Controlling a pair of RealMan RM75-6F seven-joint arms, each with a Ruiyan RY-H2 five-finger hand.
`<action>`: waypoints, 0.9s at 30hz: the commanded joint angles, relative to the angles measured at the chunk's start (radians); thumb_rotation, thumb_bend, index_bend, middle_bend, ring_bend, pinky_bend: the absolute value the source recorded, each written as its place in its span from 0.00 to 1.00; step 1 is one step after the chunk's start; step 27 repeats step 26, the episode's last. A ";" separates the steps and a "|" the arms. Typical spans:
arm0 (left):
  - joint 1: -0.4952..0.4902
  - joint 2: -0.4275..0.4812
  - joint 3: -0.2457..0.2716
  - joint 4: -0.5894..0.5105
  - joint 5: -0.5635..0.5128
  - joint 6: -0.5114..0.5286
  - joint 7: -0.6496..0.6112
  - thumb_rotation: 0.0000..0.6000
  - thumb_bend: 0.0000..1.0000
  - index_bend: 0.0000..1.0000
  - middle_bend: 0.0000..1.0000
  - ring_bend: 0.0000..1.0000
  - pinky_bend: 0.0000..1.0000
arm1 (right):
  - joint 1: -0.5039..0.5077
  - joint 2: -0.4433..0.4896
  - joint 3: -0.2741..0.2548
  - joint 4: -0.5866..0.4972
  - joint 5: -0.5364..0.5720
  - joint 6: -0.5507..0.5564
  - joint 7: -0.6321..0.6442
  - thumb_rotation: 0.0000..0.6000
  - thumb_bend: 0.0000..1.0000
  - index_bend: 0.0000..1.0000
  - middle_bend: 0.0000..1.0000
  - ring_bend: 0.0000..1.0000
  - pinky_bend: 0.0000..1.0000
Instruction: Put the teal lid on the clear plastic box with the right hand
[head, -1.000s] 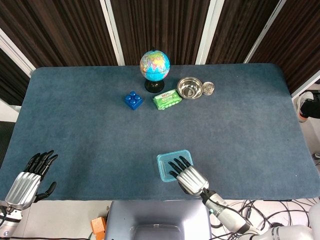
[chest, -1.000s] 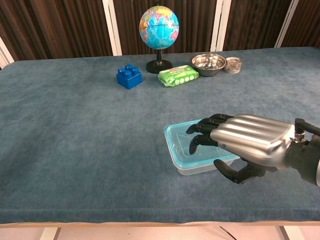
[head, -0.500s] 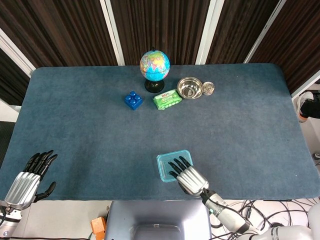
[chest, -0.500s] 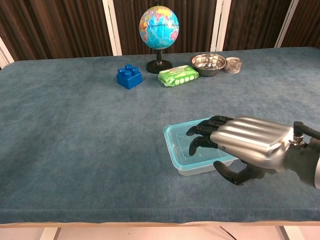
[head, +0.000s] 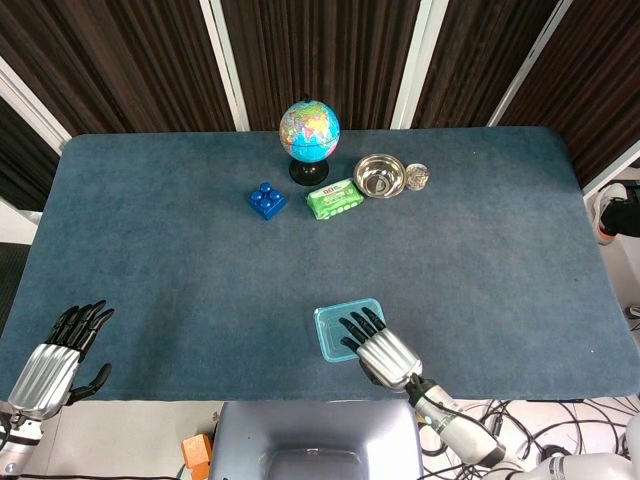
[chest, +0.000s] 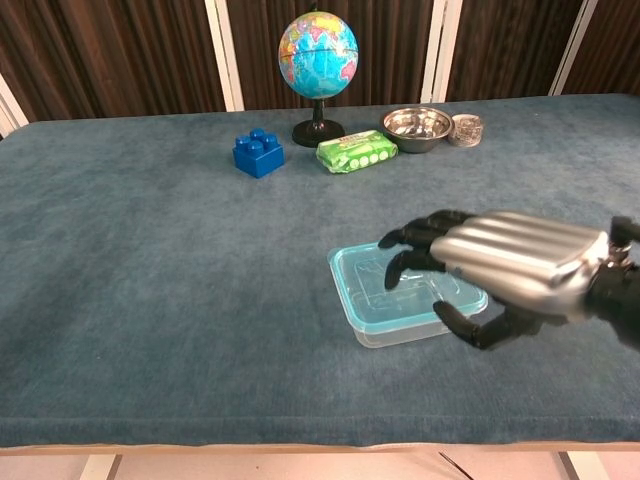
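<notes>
The right hand (chest: 510, 272) is hovering at the lower right of the chest view, fingers spread and holding nothing, just above the teal lid (chest: 400, 288). That lid is already sitting on the clear plastic box (chest: 385, 335) at lower centre, so the task looks essentially done, barring perhaps a press to seat it. The left hand (head: 55, 358) is resting open, lower left. The green packet (head: 334, 198) bears lettering too small to read.

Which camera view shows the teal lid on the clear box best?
The chest view: the teal lid appears large, seated on the clear box, with the right hand above it. In the head view the lid is small and partly hidden by that hand.
</notes>
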 joint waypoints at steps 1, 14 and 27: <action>0.001 0.000 0.001 -0.001 0.002 0.002 0.001 1.00 0.39 0.00 0.00 0.00 0.00 | -0.043 0.051 -0.001 -0.029 -0.071 0.081 0.055 1.00 0.61 0.18 0.04 0.00 0.00; 0.012 -0.008 0.007 -0.005 0.016 0.017 0.035 1.00 0.39 0.00 0.00 0.00 0.00 | -0.445 0.265 -0.152 0.246 -0.260 0.589 0.554 1.00 0.30 0.00 0.00 0.00 0.00; 0.022 -0.017 0.014 -0.015 0.033 0.029 0.077 1.00 0.39 0.00 0.00 0.00 0.00 | -0.497 0.277 -0.108 0.323 -0.273 0.564 0.633 1.00 0.30 0.00 0.00 0.00 0.00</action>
